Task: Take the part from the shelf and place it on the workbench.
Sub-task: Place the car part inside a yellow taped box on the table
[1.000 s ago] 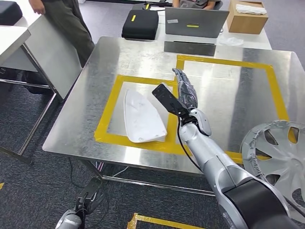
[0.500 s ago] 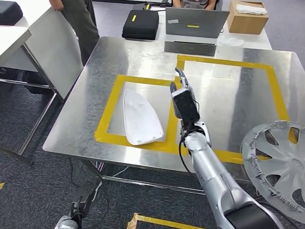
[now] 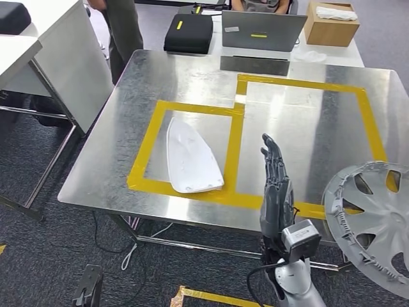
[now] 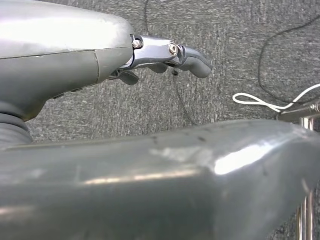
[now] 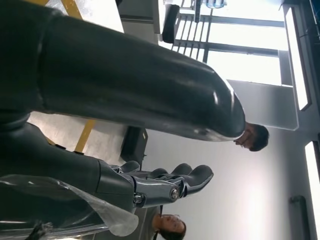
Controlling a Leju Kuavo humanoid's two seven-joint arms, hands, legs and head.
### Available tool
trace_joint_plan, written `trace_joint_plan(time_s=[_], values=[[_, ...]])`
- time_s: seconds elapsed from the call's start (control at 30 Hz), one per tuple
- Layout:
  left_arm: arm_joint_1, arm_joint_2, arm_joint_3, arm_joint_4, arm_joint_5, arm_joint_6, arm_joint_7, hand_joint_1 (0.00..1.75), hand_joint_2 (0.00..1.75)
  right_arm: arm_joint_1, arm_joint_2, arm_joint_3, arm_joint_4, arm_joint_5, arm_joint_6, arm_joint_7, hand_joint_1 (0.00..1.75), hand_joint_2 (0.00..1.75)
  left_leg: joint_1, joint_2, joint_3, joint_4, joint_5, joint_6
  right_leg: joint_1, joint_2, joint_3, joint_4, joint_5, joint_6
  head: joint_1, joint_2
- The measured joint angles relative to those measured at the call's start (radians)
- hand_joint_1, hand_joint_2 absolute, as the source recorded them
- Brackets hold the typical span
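Observation:
The white curved part (image 3: 193, 157) lies flat on the steel workbench (image 3: 299, 128), inside the left yellow-taped square. My right hand (image 3: 276, 185) stands upright at the bench's near edge, to the right of the part and apart from it. Its fingers are stretched out and hold nothing. In the right wrist view the same hand (image 5: 113, 100) is bare, with its fingers (image 5: 170, 185) extended. My left hand (image 4: 94, 60) hangs low over the grey carpet, fingers straight and empty; it also appears at the bottom left of the head view (image 3: 88, 289).
A silver hubcap (image 3: 371, 224) sits at the bench's near right corner. Beyond the far edge stand a laptop (image 3: 262, 29), a black case (image 3: 188, 32) and a cardboard box (image 3: 331, 22). A person (image 3: 123, 25) stands at the far left beside a white table (image 3: 72, 64).
My right hand has drawn back from over the taped squares to the near edge of the bench. My left hand has dropped lower. The person has stepped further away.

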Motion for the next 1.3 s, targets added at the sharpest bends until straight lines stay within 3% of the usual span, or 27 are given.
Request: trace_joint_plan(time_s=[0.07, 0.13, 0.2, 0.3, 0.33, 0.37, 0.4, 0.47, 0.5, 0.57, 0.67, 0.73, 0.8, 0.87, 0.9, 0.97, 1.03, 1.17, 1.23, 1.3], values=[[0.003, 0.002, 0.009, 0.000, 0.008, 0.001, -0.003, 0.00, 0.00, 0.028, -0.009, 0.004, -0.036, 0.004, -0.005, -0.006, 0.00, 0.00, -0.002, 0.000, 0.001, 0.002, -0.001, 0.006, -0.003, 0.000, 0.003, -0.005, 0.004, 0.005, 0.000, 0.000], [0.006, 0.004, 0.018, 0.000, 0.018, 0.002, -0.009, 0.00, 0.00, 0.064, -0.016, 0.007, -0.071, 0.016, -0.017, -0.019, 0.00, 0.00, -0.001, 0.000, 0.014, -0.015, 0.007, 0.020, -0.006, 0.000, 0.010, -0.016, 0.007, 0.014, -0.001, 0.000], [0.010, 0.004, 0.027, 0.000, 0.027, 0.004, -0.017, 0.00, 0.00, 0.106, -0.022, 0.008, -0.104, 0.031, -0.034, -0.034, 0.00, 0.00, 0.005, 0.004, 0.036, -0.050, 0.024, 0.032, -0.003, -0.002, 0.001, 0.010, -0.018, 0.019, 0.001, 0.000], [0.017, 0.003, 0.041, 0.000, 0.037, 0.009, -0.023, 0.00, 0.00, 0.168, -0.030, 0.010, -0.128, 0.039, -0.056, -0.047, 0.00, 0.00, 0.010, 0.008, 0.046, -0.063, 0.031, 0.034, -0.011, -0.003, -0.074, 0.178, -0.103, 0.030, 0.003, 0.000], [0.020, 0.004, 0.045, 0.000, 0.039, 0.010, -0.025, 0.00, 0.00, 0.187, -0.031, 0.010, -0.131, 0.038, -0.061, -0.049, 0.00, 0.00, 0.012, 0.009, 0.046, -0.061, 0.030, 0.032, -0.016, -0.004, -0.096, 0.224, -0.116, 0.036, 0.003, 0.000], [0.023, 0.004, 0.048, 0.000, 0.041, 0.012, -0.027, 0.00, 0.00, 0.202, -0.032, 0.010, -0.132, 0.036, -0.065, -0.051, 0.00, 0.00, 0.015, 0.009, 0.045, -0.058, 0.028, 0.028, -0.022, -0.005, -0.101, 0.235, -0.112, 0.043, 0.003, 0.000], [0.025, 0.004, 0.051, 0.000, 0.043, 0.013, -0.028, 0.00, 0.00, 0.213, -0.032, 0.010, -0.132, 0.033, -0.068, -0.051, 0.00, 0.00, 0.020, 0.009, 0.044, -0.053, 0.024, 0.021, -0.028, -0.007, -0.086, 0.207, -0.089, 0.050, 0.003, 0.000], [0.028, 0.006, 0.057, 0.000, 0.044, 0.013, -0.030, 0.00, 0.00, 0.225, -0.032, 0.012, -0.132, 0.026, -0.071, -0.051, 0.00, 0.00, 0.028, 0.008, 0.039, -0.033, 0.013, 0.002, -0.039, -0.010, -0.019, 0.087, -0.037, 0.067, 0.005, 0.000], [0.028, 0.008, 0.059, 0.000, 0.044, 0.014, -0.030, 0.00, 0.00, 0.229, -0.032, 0.014, -0.133, 0.025, -0.072, -0.051, 0.00, 0.00, 0.030, 0.007, 0.036, -0.019, 0.005, -0.010, -0.042, -0.007, 0.009, 0.040, -0.024, 0.067, 0.007, 0.000], [0.028, 0.012, 0.064, 0.000, 0.044, 0.015, -0.031, 0.00, 0.00, 0.235, -0.032, 0.017, -0.134, 0.023, -0.073, -0.051, 0.00, 0.00, 0.027, 0.005, 0.030, -0.002, -0.001, -0.027, -0.042, 0.001, 0.024, 0.020, -0.028, 0.052, 0.008, 0.000], [0.030, 0.010, 0.066, 0.000, 0.044, 0.015, -0.032, 0.00, 0.00, 0.241, -0.032, 0.019, -0.135, 0.022, -0.074, -0.051, 0.00, 0.00, 0.031, 0.006, 0.024, 0.008, -0.008, -0.039, -0.038, 0.002, 0.016, 0.030, -0.021, 0.020, 0.004, 0.000], [0.030, 0.010, 0.068, 0.000, 0.044, 0.015, -0.032, 0.00, 0.00, 0.243, -0.032, 0.020, -0.136, 0.022, -0.074, -0.051, 0.00, 0.00, 0.032, 0.008, -0.003, 0.077, -0.060, -0.040, -0.036, 0.000, 0.010, 0.029, -0.016, 0.007, 0.001, 0.000], [0.030, 0.010, 0.069, 0.000, 0.044, 0.015, -0.032, 0.00, 0.00, 0.245, -0.032, 0.022, -0.137, 0.022, -0.075, -0.051, 0.00, 0.00, 0.029, 0.009, -0.054, 0.210, -0.136, -0.036, -0.028, -0.003, 0.003, 0.029, -0.011, -0.001, 0.000, 0.000], [0.032, 0.010, 0.070, 0.000, 0.044, 0.015, -0.032, 0.00, 0.00, 0.247, -0.032, 0.022, -0.137, 0.022, -0.078, -0.051, 0.00, 0.00, 0.024, 0.009, -0.079, 0.288, -0.165, -0.026, -0.019, -0.005, -0.005, 0.029, -0.006, -0.008, -0.001, 0.000], [0.033, 0.010, 0.070, 0.000, 0.044, 0.015, -0.032, 0.00, 0.00, 0.248, -0.032, 0.022, -0.137, 0.021, -0.080, -0.051, 0.00, 0.00, 0.020, 0.008, -0.066, 0.273, -0.151, -0.018, -0.015, -0.005, -0.008, 0.029, -0.003, -0.009, -0.001, 0.000], [0.033, 0.011, 0.070, 0.000, 0.044, 0.015, -0.032, 0.00, 0.00, 0.249, -0.032, 0.023, -0.139, 0.021, -0.087, -0.051, 0.00, 0.00, 0.007, 0.008, 0.005, 0.151, -0.094, 0.005, -0.010, -0.005, -0.010, 0.029, 0.002, -0.011, 0.000, 0.000], [0.031, 0.012, 0.070, 0.000, 0.044, 0.015, -0.032, 0.00, 0.00, 0.248, -0.032, 0.023, -0.143, 0.020, -0.096, -0.051, 0.00, 0.00, -0.003, 0.008, 0.063, 0.037, -0.061, 0.023, -0.006, -0.004, -0.014, 0.029, 0.007, -0.006, 0.000, 0.000], [0.033, 0.012, 0.071, 0.000, 0.043, 0.015, -0.031, 0.00, 0.00, 0.249, -0.032, 0.025, -0.147, 0.019, -0.101, -0.050, 0.00, 0.00, -0.006, 0.009, 0.069, -0.004, -0.043, 0.028, -0.009, -0.005, -0.024, 0.026, 0.015, 0.017, 0.001, 0.000], [0.032, 0.011, 0.072, 0.000, 0.043, 0.015, -0.031, 0.00, 0.00, 0.250, -0.032, 0.025, -0.148, 0.018, -0.102, -0.050, 0.00, 0.00, -0.002, 0.012, 0.065, -0.017, -0.026, 0.034, -0.009, -0.005, -0.047, 0.073, -0.028, 0.028, 0.004, 0.000], [0.032, 0.010, 0.072, 0.000, 0.043, 0.015, -0.031, 0.00, 0.00, 0.251, -0.032, 0.025, -0.148, 0.018, -0.103, -0.049, 0.00, 0.00, -0.002, 0.014, 0.052, -0.018, -0.015, 0.039, -0.011, -0.006, -0.090, 0.191, -0.104, 0.035, 0.006, 0.000]])
